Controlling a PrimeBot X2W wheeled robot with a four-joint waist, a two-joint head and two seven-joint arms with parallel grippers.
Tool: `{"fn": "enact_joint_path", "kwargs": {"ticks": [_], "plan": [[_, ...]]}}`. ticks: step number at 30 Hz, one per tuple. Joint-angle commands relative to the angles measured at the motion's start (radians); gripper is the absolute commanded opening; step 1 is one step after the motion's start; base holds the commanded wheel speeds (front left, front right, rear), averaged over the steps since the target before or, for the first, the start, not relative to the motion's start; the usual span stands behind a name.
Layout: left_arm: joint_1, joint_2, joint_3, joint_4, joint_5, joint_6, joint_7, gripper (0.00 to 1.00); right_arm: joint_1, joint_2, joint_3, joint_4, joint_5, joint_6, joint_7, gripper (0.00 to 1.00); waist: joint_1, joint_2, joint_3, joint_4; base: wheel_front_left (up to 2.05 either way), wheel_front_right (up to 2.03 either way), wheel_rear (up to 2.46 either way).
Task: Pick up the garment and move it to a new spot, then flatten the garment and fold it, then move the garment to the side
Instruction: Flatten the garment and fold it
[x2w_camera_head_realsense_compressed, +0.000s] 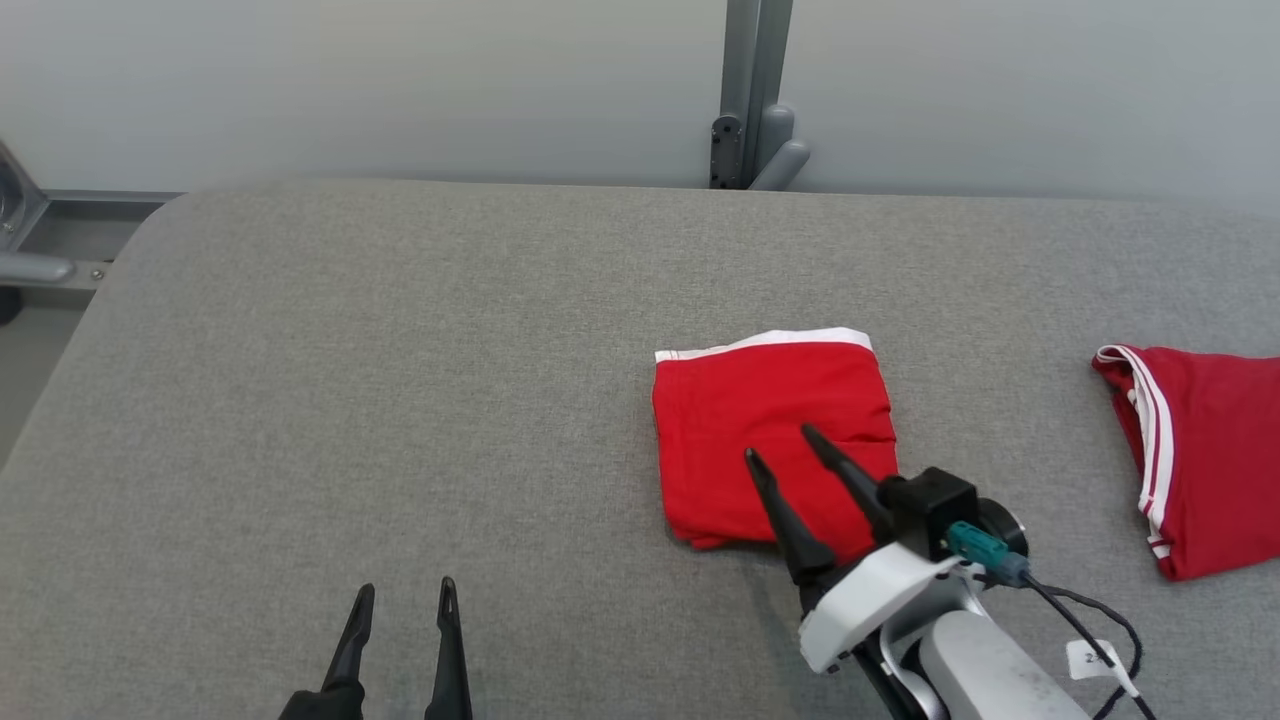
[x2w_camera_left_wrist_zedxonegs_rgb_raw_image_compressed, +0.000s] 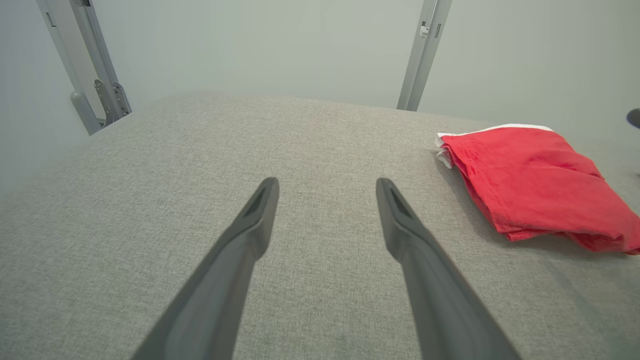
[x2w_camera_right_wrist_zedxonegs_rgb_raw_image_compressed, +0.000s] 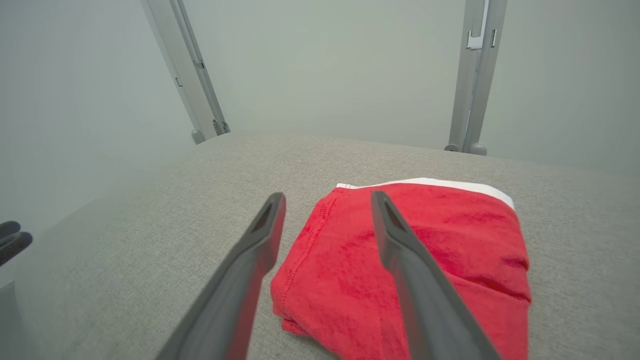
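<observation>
Folded red garment (x2w_camera_head_realsense_compressed: 770, 430), white band at far edge, lies flat on the grey table (x2w_camera_head_realsense_compressed: 400, 350), right of centre. Over its near edge: right gripper (x2w_camera_head_realsense_compressed: 780, 443), fingers apart, nothing held; tip contact with cloth unclear. At near left, left gripper (x2w_camera_head_realsense_compressed: 406, 586) is spread wide. A second red cloth (x2w_camera_head_realsense_compressed: 1210, 450) lies at far right, well apart.

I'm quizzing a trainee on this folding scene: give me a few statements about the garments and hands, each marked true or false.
1. The folded red garment lies on the grey table. True.
2. The right hand is clamped on cloth. False: its fingers stand apart over the garment, gripping nothing.
3. The left hand is open over bare table. True.
4. A second red garment lies at the table's left edge. False: it lies at the right.
</observation>
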Motion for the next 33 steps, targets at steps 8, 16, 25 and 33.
{"fn": "enact_joint_path", "kwargs": {"ticks": [8,16,25,33], "plan": [[0.032,0.002,0.026,-0.023,0.012,0.004,-0.002,1.0,0.135,-0.004,-0.216,-0.203,-0.077,0.0,-0.002,1.0,0.0,0.0,-0.022,-0.041,0.0,0.0,0.0],[0.037,0.002,0.057,-0.045,0.019,0.002,-0.003,1.0,0.215,0.0,-0.371,-0.269,-0.117,0.0,-0.002,1.0,0.0,0.0,-0.026,-0.054,0.0,0.0,0.0],[0.061,0.002,0.093,-0.039,0.042,-0.022,-0.003,1.0,0.333,0.001,-0.461,-0.352,-0.155,0.0,-0.002,1.0,0.0,0.0,-0.038,-0.065,0.0,0.0,0.0],[0.055,0.002,0.105,-0.03,0.056,-0.045,-0.003,1.0,0.39,-0.007,-0.528,-0.35,-0.161,0.0,-0.002,1.0,0.0,0.0,-0.049,-0.07,0.0,0.0,0.0]]}}
